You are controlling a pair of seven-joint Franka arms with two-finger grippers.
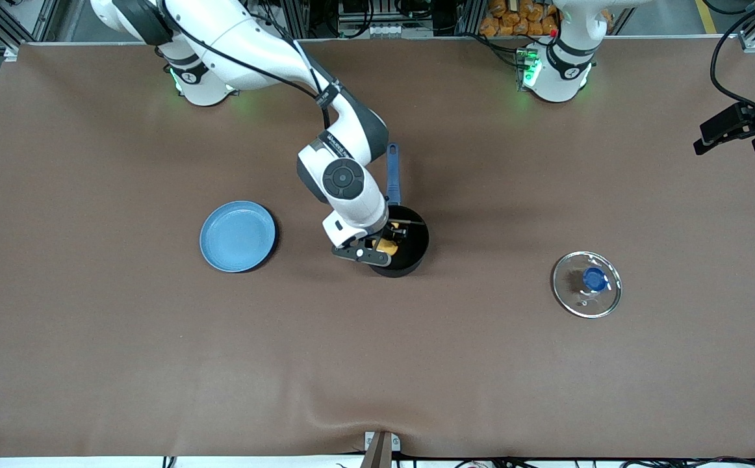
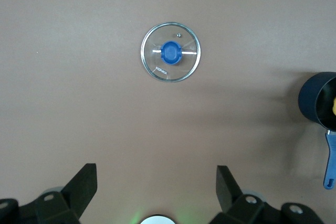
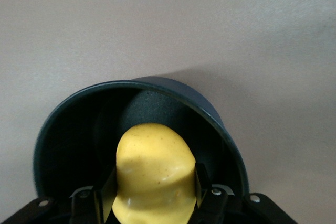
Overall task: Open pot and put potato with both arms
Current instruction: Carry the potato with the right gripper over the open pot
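The black pot (image 1: 414,255) stands uncovered mid-table, its blue handle (image 1: 393,172) pointing toward the robots' bases. My right gripper (image 1: 385,247) is shut on the yellow potato (image 1: 388,246) and holds it in the pot's mouth. In the right wrist view the potato (image 3: 155,169) sits between the fingers (image 3: 206,198), with the pot's dark inside wall (image 3: 68,135) around it. The glass lid (image 1: 587,284) with its blue knob lies flat on the table toward the left arm's end. My left gripper (image 1: 728,143) hangs high, open and empty; its wrist view shows the lid (image 2: 170,52) and the pot (image 2: 315,102).
A flat blue plate (image 1: 238,235) lies empty beside the pot, toward the right arm's end. Orange items (image 1: 514,16) are piled off the table by the left arm's base. The brown cloth has a slight ridge at its edge nearest the front camera.
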